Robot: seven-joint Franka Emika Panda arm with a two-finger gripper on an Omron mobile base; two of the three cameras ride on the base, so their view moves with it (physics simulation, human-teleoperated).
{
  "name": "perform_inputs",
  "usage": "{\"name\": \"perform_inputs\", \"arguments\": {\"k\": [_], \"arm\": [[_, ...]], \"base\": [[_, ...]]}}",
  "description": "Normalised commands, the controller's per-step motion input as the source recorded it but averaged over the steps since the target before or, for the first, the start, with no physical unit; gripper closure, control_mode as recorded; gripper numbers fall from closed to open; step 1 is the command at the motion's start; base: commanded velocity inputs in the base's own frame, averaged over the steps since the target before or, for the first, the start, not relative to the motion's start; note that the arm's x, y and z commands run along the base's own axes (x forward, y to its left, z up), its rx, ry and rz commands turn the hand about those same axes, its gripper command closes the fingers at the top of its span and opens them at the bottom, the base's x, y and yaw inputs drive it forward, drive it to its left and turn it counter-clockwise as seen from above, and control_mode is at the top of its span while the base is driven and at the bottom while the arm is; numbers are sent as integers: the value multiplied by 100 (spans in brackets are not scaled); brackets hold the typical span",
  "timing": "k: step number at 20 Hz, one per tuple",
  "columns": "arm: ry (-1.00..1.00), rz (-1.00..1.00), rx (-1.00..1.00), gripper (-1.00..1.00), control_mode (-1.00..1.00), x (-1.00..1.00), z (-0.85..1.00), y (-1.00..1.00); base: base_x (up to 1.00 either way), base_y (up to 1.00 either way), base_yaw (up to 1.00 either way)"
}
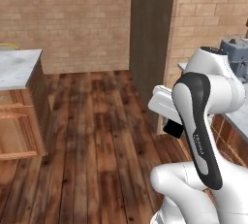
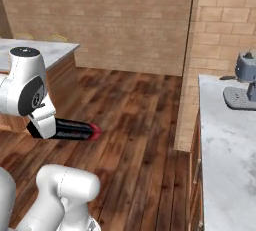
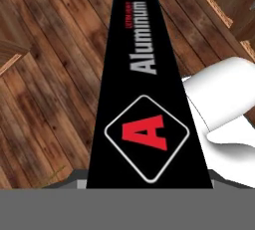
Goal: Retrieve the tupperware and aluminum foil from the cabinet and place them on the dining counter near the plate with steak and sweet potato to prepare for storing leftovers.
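I have the aluminum foil (image 3: 149,99) pinched in my pincer (image 2: 42,127), carried in the air above the plank floor (image 1: 97,131), touching nothing else. Its long axis runs straight out from my pincer, roughly level, so the red end cap points to my right across the view, as the right base view shows. The dining counter (image 1: 17,68) lies off to my left and somewhat ahead, a marble slab on a wood-panelled base, still well apart from the carton. I judge the coming move is a carry toward that table, and the carton's length sticking out to my right is what I must mind near its edge. The carton is long, slim and black, with a red A in a white diamond and white lettering reading Aluminum Foil.
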Motion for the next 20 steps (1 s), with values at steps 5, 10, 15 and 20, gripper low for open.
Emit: {"name": "perform_inputs", "arguments": {"k": [5,10,15,20], "arm": [[0,0,0,100,100,0,0,0],[0,0,0,100,100,0,0,0],[0,0,0,100,100,0,0,0],[0,0,0,100,100,0,0,0]], "base": [[100,0,0],[100,-4,0],[100,-9,0],[100,-10,5]]}}
